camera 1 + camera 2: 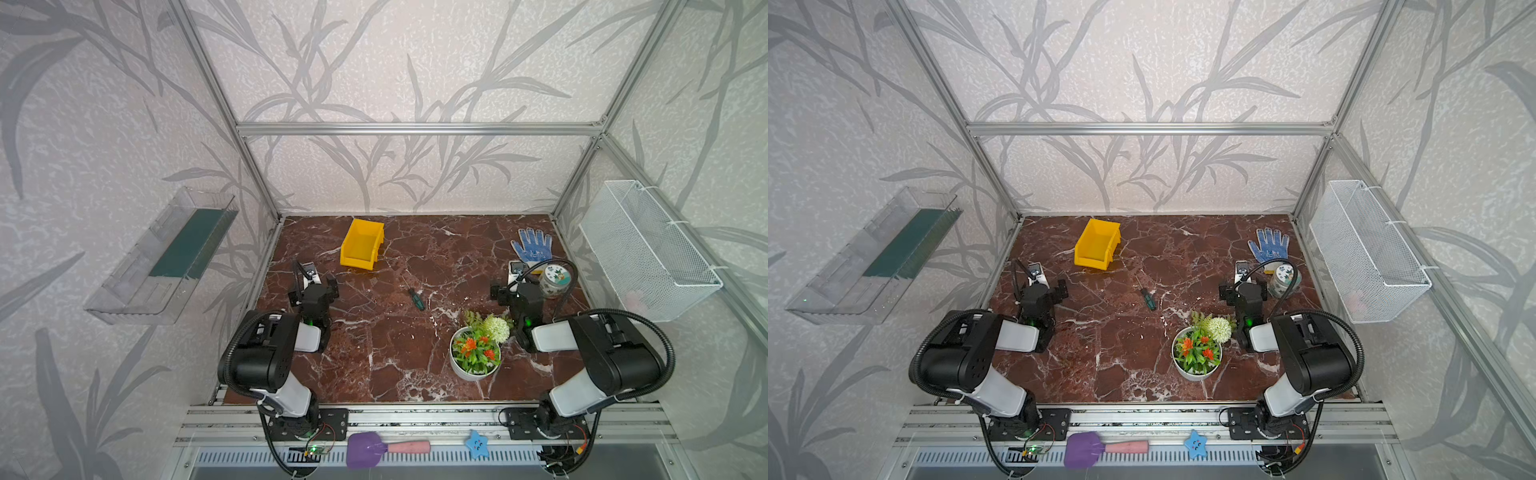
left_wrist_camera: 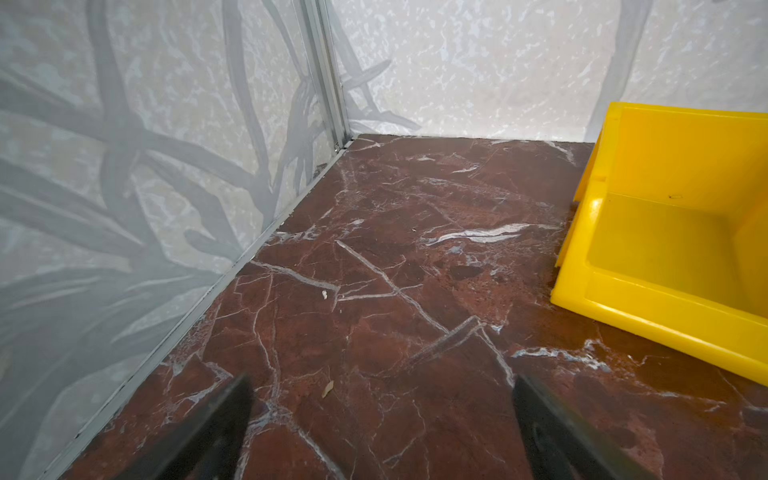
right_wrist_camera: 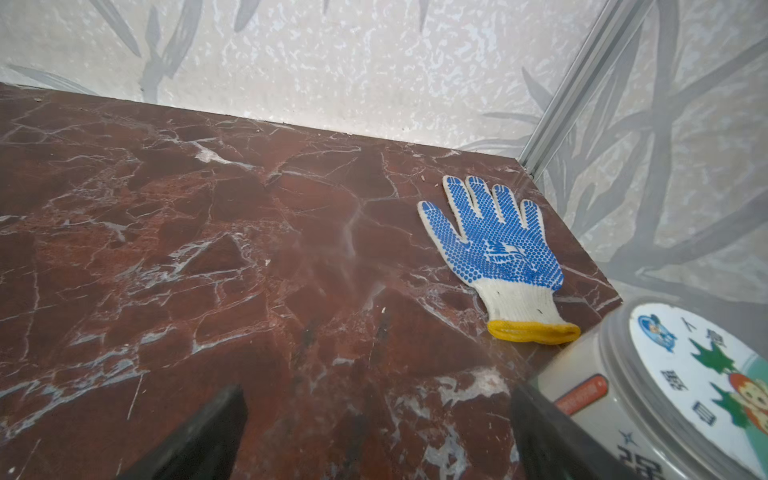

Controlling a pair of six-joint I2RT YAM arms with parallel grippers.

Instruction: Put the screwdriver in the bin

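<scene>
Overall, a veined red-brown marble tabletop point(image 1: 374, 357) sits inside leaf-print wallpaper walls point(image 1: 374, 62). The glove point(image 3: 494, 245) has lettering that starts "KING". The screwdriver point(image 1: 416, 299) lies mid-table, nearer than the bin point(image 1: 356, 262). The left gripper point(image 2: 380, 415) and right gripper point(image 3: 378, 424) gape, holding nothing.

- bin point(image 1: 360, 246): stands back left on the table point(image 1: 395, 365)
- screwdriver point(image 1: 415, 298): lies before the bin, to its right, apart from it
- glove point(image 1: 531, 245): lies back right; jar point(image 1: 555, 281) just before it
- plant pot point(image 1: 475, 353): stands front right
</scene>
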